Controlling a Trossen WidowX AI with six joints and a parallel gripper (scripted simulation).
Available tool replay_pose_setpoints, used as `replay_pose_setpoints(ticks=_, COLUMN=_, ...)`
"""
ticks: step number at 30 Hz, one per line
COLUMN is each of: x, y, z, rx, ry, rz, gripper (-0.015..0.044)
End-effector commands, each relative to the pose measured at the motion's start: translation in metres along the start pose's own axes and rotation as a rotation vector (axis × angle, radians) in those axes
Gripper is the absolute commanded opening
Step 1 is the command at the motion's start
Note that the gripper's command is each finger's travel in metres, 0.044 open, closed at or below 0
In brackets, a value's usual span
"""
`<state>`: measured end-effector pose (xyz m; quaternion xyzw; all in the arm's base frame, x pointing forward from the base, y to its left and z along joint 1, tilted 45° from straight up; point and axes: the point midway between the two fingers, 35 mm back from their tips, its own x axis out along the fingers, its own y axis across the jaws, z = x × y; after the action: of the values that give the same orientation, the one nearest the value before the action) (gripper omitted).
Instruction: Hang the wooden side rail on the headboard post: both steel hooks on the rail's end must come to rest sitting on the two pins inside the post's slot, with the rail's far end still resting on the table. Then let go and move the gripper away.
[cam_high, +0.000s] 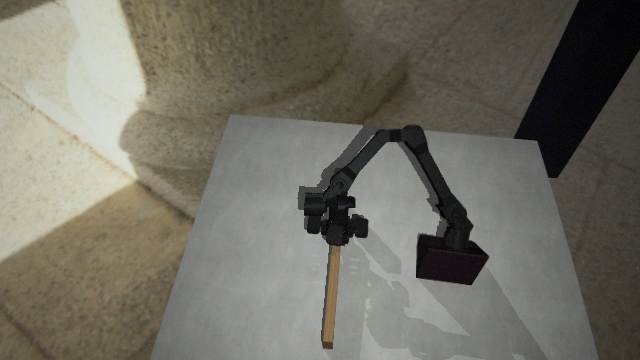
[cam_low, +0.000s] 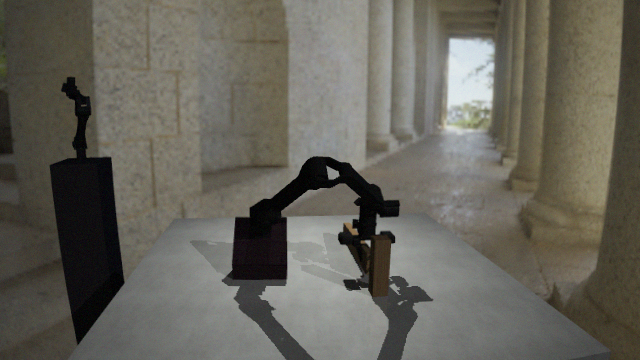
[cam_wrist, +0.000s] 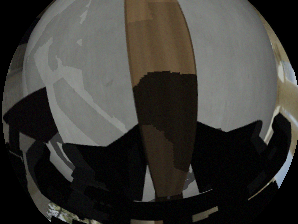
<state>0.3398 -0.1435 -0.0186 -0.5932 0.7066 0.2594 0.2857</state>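
Observation:
The wooden rail (cam_high: 332, 295) (cam_low: 349, 229) (cam_wrist: 162, 50) is a long light-brown bar. My gripper (cam_high: 336, 241) (cam_low: 366, 242) (cam_wrist: 163, 120) points down and is shut on the rail, with its fingers on either side of it. The bar's free end is toward the front in the top view. The brown headboard post (cam_low: 380, 267) (cam_high: 337, 170) stands upright on the table, mostly hidden behind the arm in the top view. The rail's other end lies toward the post. The hooks, pins and slot are hidden, so whether they touch cannot be told, nor whether the rail's far end touches the table.
The arm's dark red base block (cam_high: 445, 265) (cam_low: 260, 250) stands on the grey table (cam_high: 250, 225) (cam_low: 450, 310), to one side of the rail. A tall dark pedestal (cam_low: 87, 225) (cam_high: 580, 85) stands beyond the table's edge, with a second small arm (cam_low: 81, 117) on top.

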Motion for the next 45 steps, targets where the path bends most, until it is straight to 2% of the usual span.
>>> replay_pose_setpoints(ticks=1, x=-0.0027, y=-0.0043, z=-0.0005, rx=0.008, ry=-0.003, rz=-0.013, gripper=0.0000)
replay_pose_setpoints(ticks=45, x=-0.0037, y=-0.0069, z=-0.0055, rx=0.008, ry=-0.003, rz=-0.013, gripper=0.0000)
